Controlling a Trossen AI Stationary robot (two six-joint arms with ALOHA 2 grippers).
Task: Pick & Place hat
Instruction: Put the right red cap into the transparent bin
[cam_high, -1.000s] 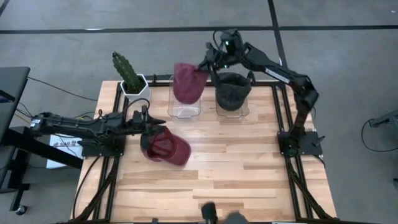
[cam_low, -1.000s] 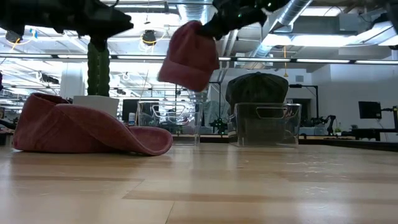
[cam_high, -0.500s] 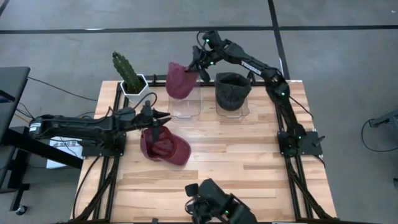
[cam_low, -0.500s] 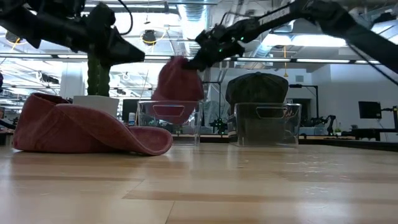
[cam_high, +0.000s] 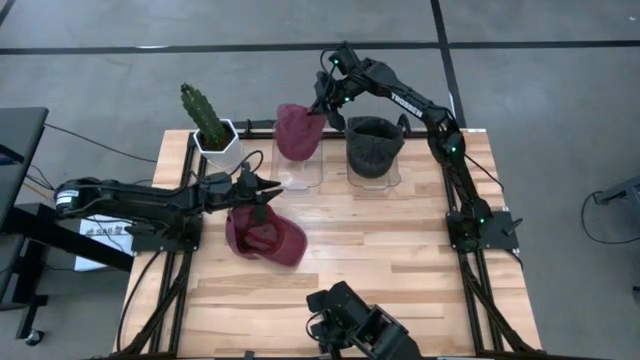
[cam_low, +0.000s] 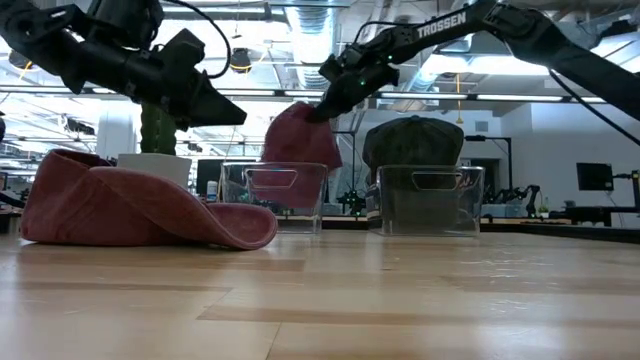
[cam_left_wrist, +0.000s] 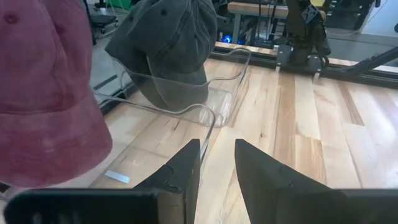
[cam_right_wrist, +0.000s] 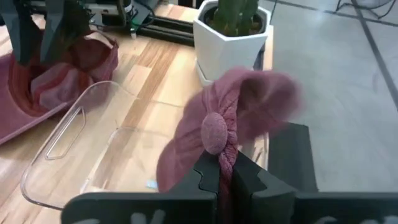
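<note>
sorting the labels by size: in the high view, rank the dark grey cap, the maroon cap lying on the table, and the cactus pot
1. Maroon cap lying on the wooden table
2. Dark grey cap
3. White hexagonal cactus pot

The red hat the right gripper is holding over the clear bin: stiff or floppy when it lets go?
Probably floppy: the red hat bunches into folds where the right gripper pinches its crown, and it hangs limp over the clear bin. It looks light, dangling from one small pinch. Released, it would likely slump in crumpled rather than hold shape.
</note>
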